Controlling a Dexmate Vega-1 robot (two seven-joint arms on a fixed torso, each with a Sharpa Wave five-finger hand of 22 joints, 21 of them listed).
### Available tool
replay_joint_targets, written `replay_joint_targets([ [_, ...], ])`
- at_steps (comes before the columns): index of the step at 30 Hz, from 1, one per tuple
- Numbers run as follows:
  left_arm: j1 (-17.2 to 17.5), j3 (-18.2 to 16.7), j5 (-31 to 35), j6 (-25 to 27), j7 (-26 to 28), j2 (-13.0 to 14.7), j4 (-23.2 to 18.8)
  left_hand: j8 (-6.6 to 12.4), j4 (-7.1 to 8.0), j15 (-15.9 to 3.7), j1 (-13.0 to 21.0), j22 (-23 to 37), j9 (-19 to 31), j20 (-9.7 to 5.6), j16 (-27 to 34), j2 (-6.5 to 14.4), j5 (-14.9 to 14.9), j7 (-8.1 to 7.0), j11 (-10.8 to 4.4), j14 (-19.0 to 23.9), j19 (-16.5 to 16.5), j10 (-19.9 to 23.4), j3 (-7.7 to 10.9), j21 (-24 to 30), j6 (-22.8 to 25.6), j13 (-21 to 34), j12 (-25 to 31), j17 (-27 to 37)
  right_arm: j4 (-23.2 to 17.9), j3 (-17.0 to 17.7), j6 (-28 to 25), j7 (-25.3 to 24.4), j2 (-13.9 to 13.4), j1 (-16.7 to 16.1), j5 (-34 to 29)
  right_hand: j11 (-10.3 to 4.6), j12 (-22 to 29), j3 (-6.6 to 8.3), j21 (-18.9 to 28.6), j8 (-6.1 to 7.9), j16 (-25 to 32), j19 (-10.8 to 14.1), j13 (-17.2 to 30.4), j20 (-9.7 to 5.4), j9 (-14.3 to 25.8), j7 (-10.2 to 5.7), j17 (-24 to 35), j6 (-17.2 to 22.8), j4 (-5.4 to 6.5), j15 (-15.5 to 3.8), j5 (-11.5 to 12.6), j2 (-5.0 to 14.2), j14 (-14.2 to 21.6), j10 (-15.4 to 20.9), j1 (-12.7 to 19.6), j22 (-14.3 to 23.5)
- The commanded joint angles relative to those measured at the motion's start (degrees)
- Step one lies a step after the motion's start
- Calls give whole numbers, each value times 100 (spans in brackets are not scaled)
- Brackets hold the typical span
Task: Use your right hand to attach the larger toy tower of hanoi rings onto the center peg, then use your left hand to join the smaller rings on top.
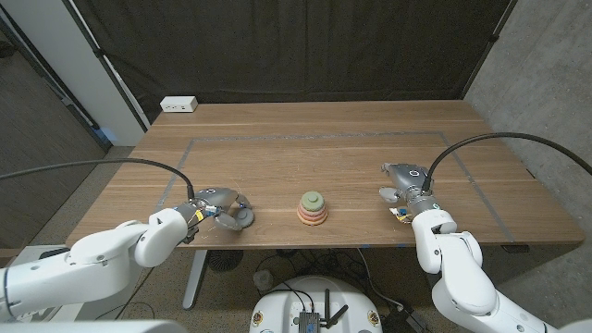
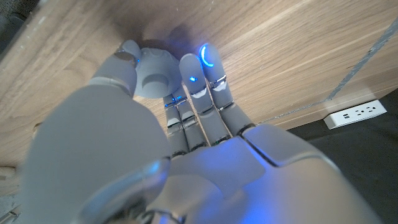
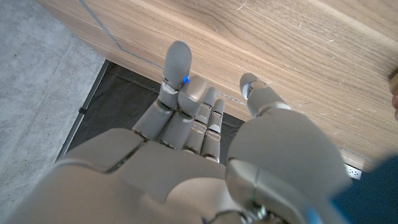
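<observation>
The ring tower (image 1: 313,209) stands near the table's front edge, midway between my hands. Its rings are stacked widest at the bottom, orange and pink below and a green one on top. My left hand (image 1: 222,207) sits on the table to the tower's left, about a hand's width away. In the left wrist view the left hand (image 2: 186,124) reaches its fingertips (image 2: 205,59) down onto the wood and holds a grey round object. My right hand (image 1: 404,183) is to the tower's right, farther off. The right wrist view shows the right hand (image 3: 199,124) with fingers bent, thumb apart, and nothing in it.
A white power strip (image 1: 178,104) lies at the table's back left corner, also seen as the power strip (image 2: 356,114). Faint tape lines (image 1: 314,136) mark a rectangle on the wooden table (image 1: 314,162). A small coloured bit (image 1: 402,214) lies by my right wrist.
</observation>
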Motion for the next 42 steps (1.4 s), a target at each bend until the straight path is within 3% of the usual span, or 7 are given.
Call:
replay_joint_targets([
  [1,-54,-135,-427,-125,105,219,-41,40,7,-470,13,11,28,-836,19,80,50,13,-204,45,68,244,52,20,65,100,12,18,-44,-41,-61,64,18,-6,-111,26,-12,61,29,12,36,11,26,-327,16,3,20,44,-5,-192,55,36,19,49,-37,13],
  [13,182,-583,-1083,59,319,869,-329,20,17,-470,39,19,50,-834,14,106,52,28,-190,54,67,241,50,23,32,146,-19,36,-45,-23,-50,80,74,-31,-143,34,-17,67,27,12,41,11,26,-326,17,4,22,49,-7,-192,65,39,18,51,-46,11],
  [17,625,-1120,-1081,101,251,880,-365,17,20,-470,39,20,56,-833,13,111,52,28,-191,56,69,238,48,23,29,156,-27,41,-47,-7,-39,49,84,-45,-127,33,-14,71,32,10,36,16,28,-327,16,5,15,49,-8,-192,69,42,10,61,-49,15],
  [19,1019,-1613,-1096,99,149,861,-382,16,20,-470,41,20,59,-833,10,113,52,24,-193,54,70,236,48,23,26,160,-30,40,-52,4,-42,37,86,-58,-123,29,-18,72,22,12,8,6,24,-327,16,7,-14,57,-11,-194,72,43,-16,62,-48,4],
  [23,1335,-2125,-751,-22,-367,529,-403,12,17,-470,52,22,69,-836,6,115,53,30,-204,52,66,240,46,23,22,176,-38,45,-64,23,-46,15,91,-84,-111,19,-17,73,25,13,12,10,28,-327,16,4,-10,60,-13,-194,73,43,-12,59,-47,7],
  [28,1381,-2390,-285,-190,-940,54,-464,1,11,-470,68,25,83,-839,6,112,54,21,-204,49,42,226,43,17,4,200,-59,60,-97,72,-76,-2,111,-129,-21,28,-18,74,24,13,12,11,32,-327,16,5,-10,62,-14,-194,76,45,-10,56,-47,6],
  [42,1080,-2594,542,-576,-2011,-838,-616,-14,7,-471,110,35,107,-838,-21,108,56,17,-215,16,17,231,24,25,19,268,-98,66,-98,79,-113,-55,74,-127,73,29,-19,79,23,12,8,10,34,-327,16,8,-12,66,-13,-193,86,60,-7,64,-49,3],
])
